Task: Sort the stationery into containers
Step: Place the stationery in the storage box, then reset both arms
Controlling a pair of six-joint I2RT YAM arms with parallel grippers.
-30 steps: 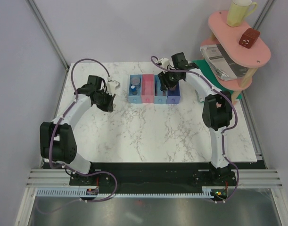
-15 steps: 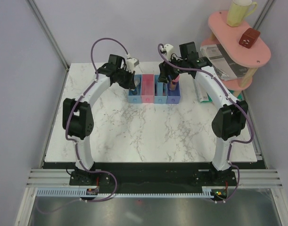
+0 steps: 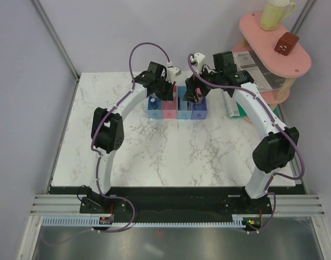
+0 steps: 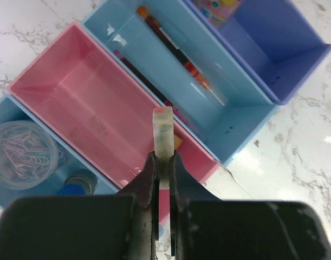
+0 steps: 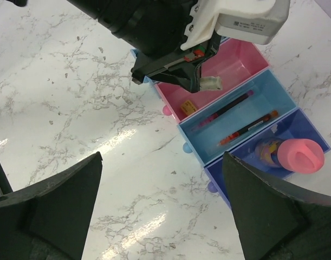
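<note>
My left gripper (image 4: 163,157) is shut on a short pale stick (image 4: 163,132) and hangs over the near end of the pink bin (image 4: 73,97). A small orange piece (image 4: 177,142) lies in that bin. The light blue bin (image 4: 235,97) holds a thin red pen (image 4: 173,46) and a dark red pen (image 4: 143,81). In the purple-blue bin (image 5: 230,181) lies the brown tube with pink cap (image 5: 292,154). A tiny blue cylinder (image 4: 73,188) sits in the blue bin (image 4: 8,116). My right gripper (image 5: 162,156) is open, holding nothing, above the marble table just in front of the bins.
A tub of paper clips (image 4: 21,154) shares the blue bin. At the back right, a pink shelf (image 3: 252,24) carries a yellow mug (image 3: 274,13) and a brown box (image 3: 286,43), with a folded newspaper (image 3: 257,67) below. The two wrists are close together over the bins (image 3: 177,107).
The left arm moved from just left of the bins to the pink bin with the stick. The right gripper opened, and the pink-capped tube now lies in the purple-blue bin.
</note>
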